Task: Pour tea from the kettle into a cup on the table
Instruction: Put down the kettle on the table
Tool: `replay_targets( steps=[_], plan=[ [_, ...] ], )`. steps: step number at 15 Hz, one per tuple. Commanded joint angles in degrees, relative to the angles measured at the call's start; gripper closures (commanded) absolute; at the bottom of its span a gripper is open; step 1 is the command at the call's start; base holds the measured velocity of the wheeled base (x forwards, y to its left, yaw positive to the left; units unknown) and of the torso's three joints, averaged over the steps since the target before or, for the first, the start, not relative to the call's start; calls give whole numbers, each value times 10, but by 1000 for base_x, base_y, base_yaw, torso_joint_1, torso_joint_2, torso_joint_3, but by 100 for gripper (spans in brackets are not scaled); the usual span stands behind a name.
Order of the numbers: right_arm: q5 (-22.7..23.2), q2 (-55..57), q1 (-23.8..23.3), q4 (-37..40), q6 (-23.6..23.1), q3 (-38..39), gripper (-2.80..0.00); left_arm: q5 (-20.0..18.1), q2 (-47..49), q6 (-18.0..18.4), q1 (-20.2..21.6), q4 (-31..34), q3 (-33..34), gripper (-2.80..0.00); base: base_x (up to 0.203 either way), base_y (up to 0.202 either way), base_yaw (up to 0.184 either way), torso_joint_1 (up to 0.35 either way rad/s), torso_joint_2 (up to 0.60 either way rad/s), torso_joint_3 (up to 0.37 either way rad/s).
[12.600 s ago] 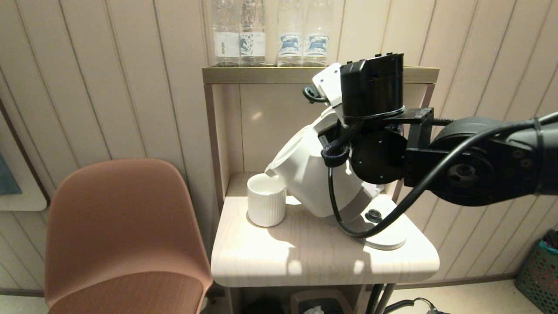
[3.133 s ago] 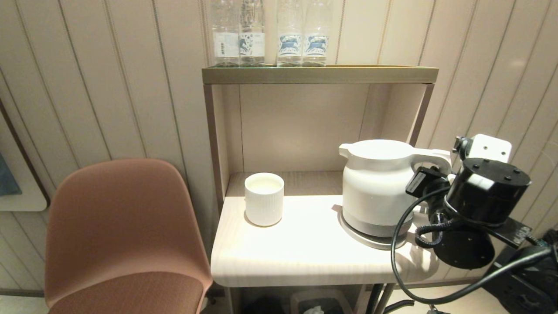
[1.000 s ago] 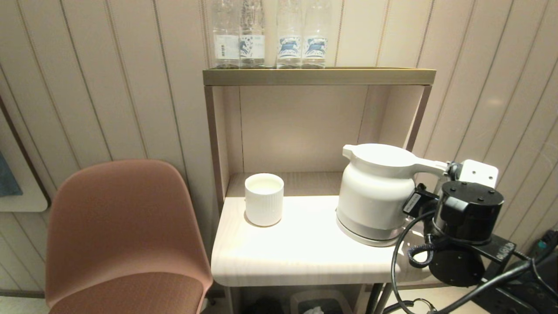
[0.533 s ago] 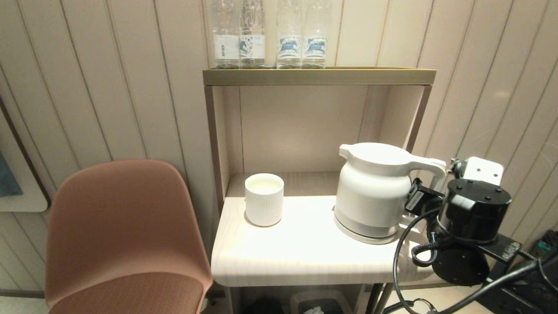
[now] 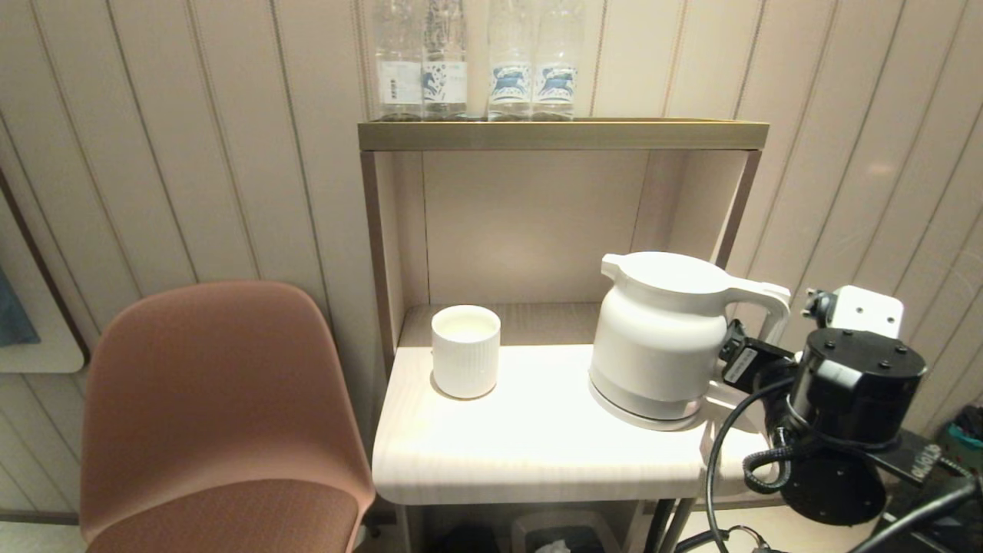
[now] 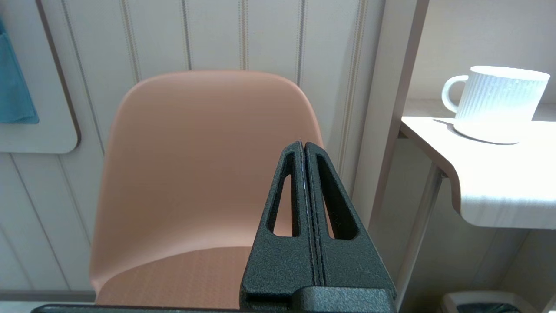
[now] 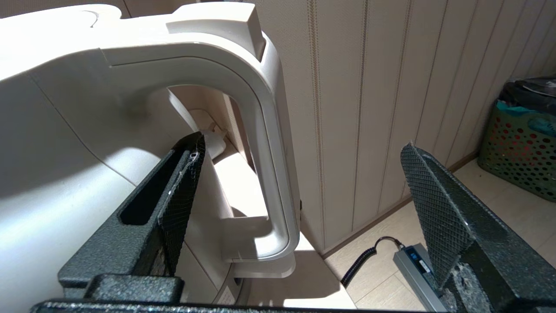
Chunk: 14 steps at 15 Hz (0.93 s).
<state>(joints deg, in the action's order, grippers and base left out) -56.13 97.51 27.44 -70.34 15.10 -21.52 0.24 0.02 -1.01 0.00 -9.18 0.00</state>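
The kettle [image 5: 659,338] stands upright on its base at the right end of the surface [image 5: 537,445]. The cup [image 5: 465,350] stands well apart toward the left. The right hand [image 7: 299,174] is spread wide around the kettle handle [image 7: 269,143], not touching it. The left hand [image 6: 305,150], fully closed and empty, hangs before the chair [image 6: 204,174]

No text can be read with certainty. Blue and white labels are seen on the clear bottles [image 5: 472,65] on the shelf top, well above and away from the right gripper [image 5: 749,361], but their print is too small. White lettering on a black bracket [image 5: 918,459] behind that gripper is illegible.
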Motion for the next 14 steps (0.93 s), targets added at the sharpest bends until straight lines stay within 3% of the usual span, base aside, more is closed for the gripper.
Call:
replay_targets(
  steps=[1, 14],
  plan=[
    [-4, -4, 1, -4, 1, 2, -280, 0, 0, 0, 0, 0, 0, 0, 0, 0, 0, 0, 0, 0],
    [-4, -110, 29, -2, -12, 75, -280, 0, 0, 0, 0, 0, 0, 0, 0, 0, 0, 0, 0, 0]
  ],
)
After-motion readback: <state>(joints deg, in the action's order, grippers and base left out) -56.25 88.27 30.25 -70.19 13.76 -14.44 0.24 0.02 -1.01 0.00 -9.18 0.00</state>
